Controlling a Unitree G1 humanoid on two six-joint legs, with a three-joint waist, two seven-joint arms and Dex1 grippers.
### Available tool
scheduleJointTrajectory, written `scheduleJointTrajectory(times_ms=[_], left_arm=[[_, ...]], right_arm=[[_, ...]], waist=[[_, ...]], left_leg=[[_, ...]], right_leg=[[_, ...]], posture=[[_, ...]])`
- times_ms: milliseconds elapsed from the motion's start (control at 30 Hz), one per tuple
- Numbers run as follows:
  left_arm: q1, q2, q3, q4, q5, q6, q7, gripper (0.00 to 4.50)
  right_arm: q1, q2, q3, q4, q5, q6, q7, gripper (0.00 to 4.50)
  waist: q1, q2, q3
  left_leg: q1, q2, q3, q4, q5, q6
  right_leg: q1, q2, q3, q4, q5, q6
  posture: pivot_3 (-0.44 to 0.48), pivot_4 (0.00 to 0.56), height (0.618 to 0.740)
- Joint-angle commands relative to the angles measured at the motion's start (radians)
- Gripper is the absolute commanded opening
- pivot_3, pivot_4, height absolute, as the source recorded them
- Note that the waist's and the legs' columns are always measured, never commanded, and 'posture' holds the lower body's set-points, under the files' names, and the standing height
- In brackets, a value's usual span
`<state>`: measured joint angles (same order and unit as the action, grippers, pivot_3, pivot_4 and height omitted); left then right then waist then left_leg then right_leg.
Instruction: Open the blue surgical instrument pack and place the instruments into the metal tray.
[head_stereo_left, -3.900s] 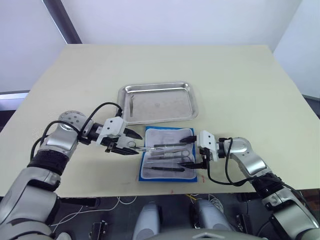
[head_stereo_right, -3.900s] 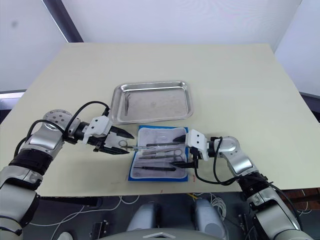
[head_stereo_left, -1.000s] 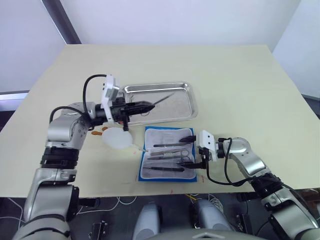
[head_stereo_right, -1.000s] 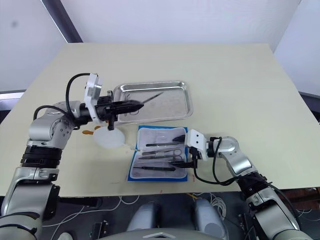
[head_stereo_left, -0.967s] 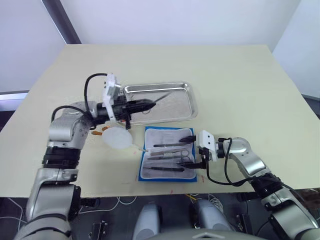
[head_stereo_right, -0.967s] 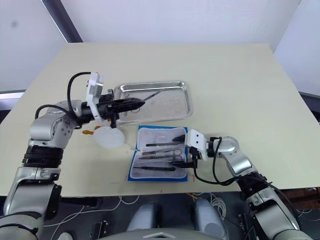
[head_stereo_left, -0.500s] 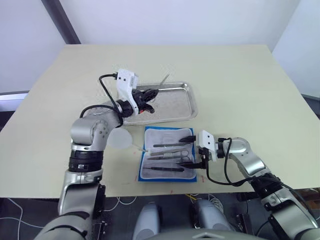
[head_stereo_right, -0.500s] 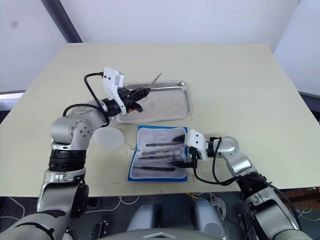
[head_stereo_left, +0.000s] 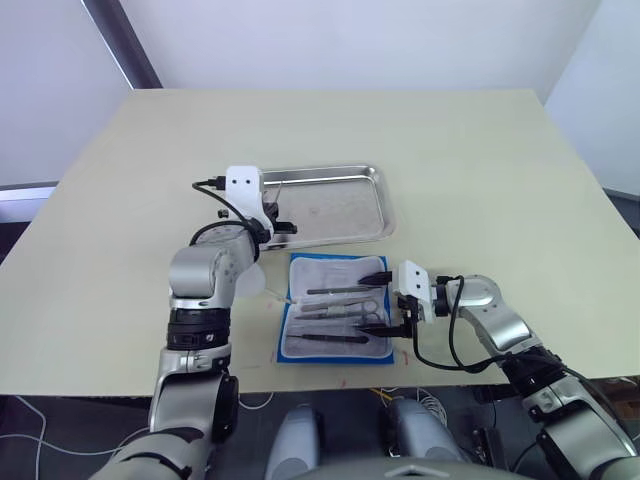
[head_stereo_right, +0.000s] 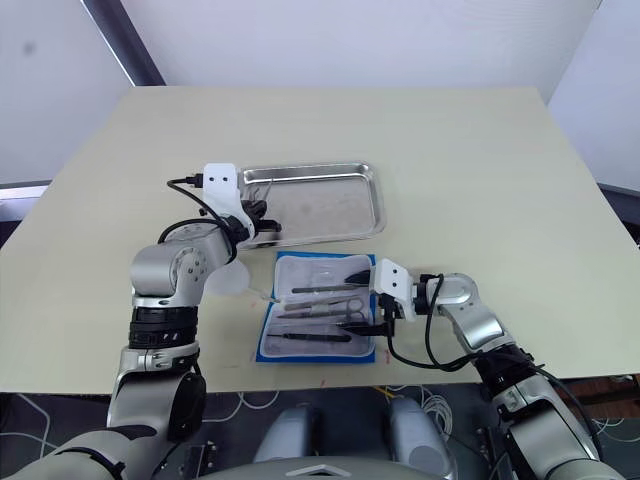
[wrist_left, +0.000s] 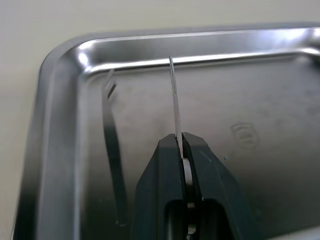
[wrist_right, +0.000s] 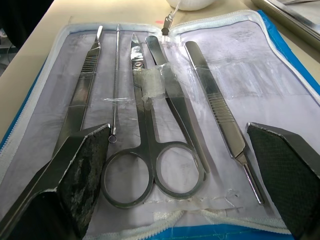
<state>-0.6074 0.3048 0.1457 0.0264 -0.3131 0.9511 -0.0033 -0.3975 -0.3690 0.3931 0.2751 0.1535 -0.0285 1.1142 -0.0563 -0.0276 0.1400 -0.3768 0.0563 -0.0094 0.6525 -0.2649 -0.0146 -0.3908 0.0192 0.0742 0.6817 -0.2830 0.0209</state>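
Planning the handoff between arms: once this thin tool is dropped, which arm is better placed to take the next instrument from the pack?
Right. The right gripper hangs open over the ring-handled scissors in the open pack; the left gripper is over the metal tray.

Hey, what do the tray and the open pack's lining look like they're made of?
The metal tray looks like polished stainless steel: its rolled rim throws bright highlights and its floor mirrors the tweezers lying in it. The blue surgical instrument pack has a pale, slightly wrinkled lining, probably fabric or soft plastic, with a white zipper edge.
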Motion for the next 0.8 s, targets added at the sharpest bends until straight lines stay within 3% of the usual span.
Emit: scheduleJointTrajectory(times_ms=[33, 767, 800], left_arm=[[-0.038, -0.019, 0.009, 0.005, 0.024, 0.000, 0.023, 0.03], [-0.072, -0.064, 0.055, 0.164, 0.074, -0.078, 0.043, 0.03], [-0.070, -0.060, 0.050, 0.162, 0.082, -0.079, 0.046, 0.31]], right_arm=[[0.049, -0.018, 0.067, 0.126, -0.109, 0.046, -0.019, 4.50], [0.052, -0.011, 0.070, 0.124, -0.111, 0.044, -0.025, 4.50], [0.052, -0.010, 0.070, 0.125, -0.111, 0.044, -0.025, 4.50]], waist=[[0.000, 0.000, 0.000], [-0.002, 0.000, 0.000], [-0.002, 0.000, 0.000]], left_leg=[[0.000, 0.000, 0.000, 0.000, 0.000, 0.000], [0.000, 0.000, 0.000, -0.001, 0.001, -0.002], [0.000, 0.000, 0.000, -0.001, 0.001, -0.002]], right_leg=[[0.000, 0.000, 0.000, 0.000, 0.000, 0.000], [0.000, 0.000, 0.000, 0.000, 0.000, 0.000], [0.000, 0.000, 0.000, 0.000, 0.000, 0.000]], posture=[[0.000, 0.150, 0.740], [0.000, 0.150, 0.740], [0.000, 0.150, 0.740]])
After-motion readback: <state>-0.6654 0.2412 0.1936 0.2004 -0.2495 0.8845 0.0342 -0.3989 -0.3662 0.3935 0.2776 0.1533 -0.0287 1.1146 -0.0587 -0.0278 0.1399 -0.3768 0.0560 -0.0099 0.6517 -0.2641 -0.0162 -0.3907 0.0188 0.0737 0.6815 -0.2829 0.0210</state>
